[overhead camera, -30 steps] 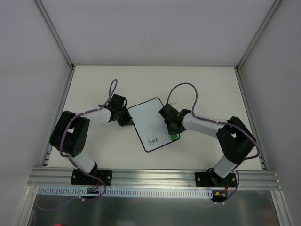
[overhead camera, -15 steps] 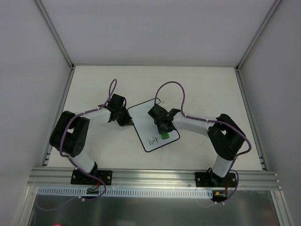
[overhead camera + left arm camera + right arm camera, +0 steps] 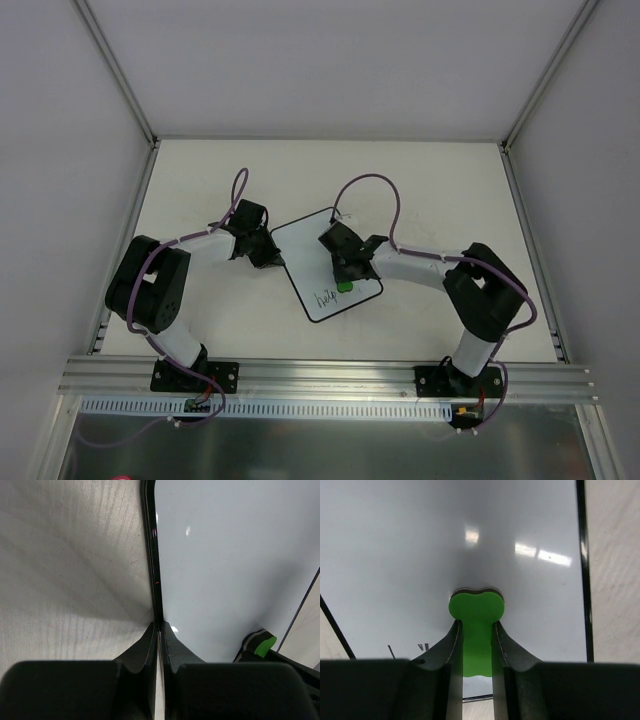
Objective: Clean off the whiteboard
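Setting: a pale matte table [image 3: 440, 190], enclosed by plain white wall panels [image 3: 300, 60], with a ribbed aluminium rail [image 3: 320, 375] along the near edge.

Item 1: a small flat white rectangular whiteboard [image 3: 305, 250] with rounded corners and a thin black border. It is laid flat near the middle of the table, turned at an angle, between the two arms. Dark handwriting [image 3: 325, 298] (it reads like "help") is seen near its lower corner.

Item 2: a small bright green bone-shaped eraser [image 3: 345, 287]. It is pinched at its narrow waist by the fingers of the right gripper [image 3: 346, 278]. In the right wrist view the eraser's [image 3: 476, 610] rounded end is pressed against the whiteboard [image 3: 420, 545], just beside the handwriting.

Item 3: the left gripper [image 3: 275, 262]. Its fingers are pressed together, at the whiteboard's thin edge. In the left wrist view the left gripper [image 3: 158, 627] is set with its tips against the black border at the edge of the whiteboard [image 3: 225, 570]. The eraser [image 3: 262, 645] is glimpsed at the lower right of that view.

Item 4: purple cables [image 3: 240, 190], looped above both arms.
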Action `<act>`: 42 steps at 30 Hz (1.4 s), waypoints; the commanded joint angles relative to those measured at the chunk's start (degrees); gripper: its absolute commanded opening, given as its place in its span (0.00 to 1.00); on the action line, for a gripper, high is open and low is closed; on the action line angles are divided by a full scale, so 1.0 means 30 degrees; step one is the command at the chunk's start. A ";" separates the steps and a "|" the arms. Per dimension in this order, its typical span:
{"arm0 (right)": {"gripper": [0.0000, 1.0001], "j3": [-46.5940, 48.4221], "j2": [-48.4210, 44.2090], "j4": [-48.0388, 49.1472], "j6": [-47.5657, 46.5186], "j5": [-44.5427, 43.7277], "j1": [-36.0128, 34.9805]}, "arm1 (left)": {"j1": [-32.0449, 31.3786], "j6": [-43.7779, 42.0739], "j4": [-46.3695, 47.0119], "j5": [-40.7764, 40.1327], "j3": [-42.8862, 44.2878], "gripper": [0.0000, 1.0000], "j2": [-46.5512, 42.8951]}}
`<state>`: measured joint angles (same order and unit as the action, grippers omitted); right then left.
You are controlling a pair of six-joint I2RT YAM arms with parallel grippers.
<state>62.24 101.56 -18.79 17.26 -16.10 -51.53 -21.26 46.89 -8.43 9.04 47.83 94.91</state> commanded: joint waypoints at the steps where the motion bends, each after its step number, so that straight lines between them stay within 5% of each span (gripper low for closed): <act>1: 0.00 -0.2311 -0.0978 -0.1062 0.0984 -0.0989 0.1001 | 0.0201 -0.1071 -0.3373 -0.1752 -0.1149 0.00 0.0853; 12: 0.00 -0.5103 -0.3387 -0.1121 0.2659 -0.0611 0.2851 | 0.0259 -0.1158 -0.3344 -0.1666 -0.1150 0.00 0.0910; 29: 0.00 0.3714 0.2385 -0.1179 -0.0098 -0.1255 0.1793 | 0.0259 -0.1217 -0.3343 -0.1548 -0.1091 0.00 0.1057; 42: 0.00 0.0260 0.0573 -0.2087 0.0520 -0.1285 0.4988 | 0.0259 -0.1159 -0.3344 -0.1635 -0.1150 0.00 0.0970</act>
<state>65.95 104.38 -19.11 19.64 -17.15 -37.87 -21.26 46.87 -8.36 9.06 47.70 94.80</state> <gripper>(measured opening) 0.228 0.017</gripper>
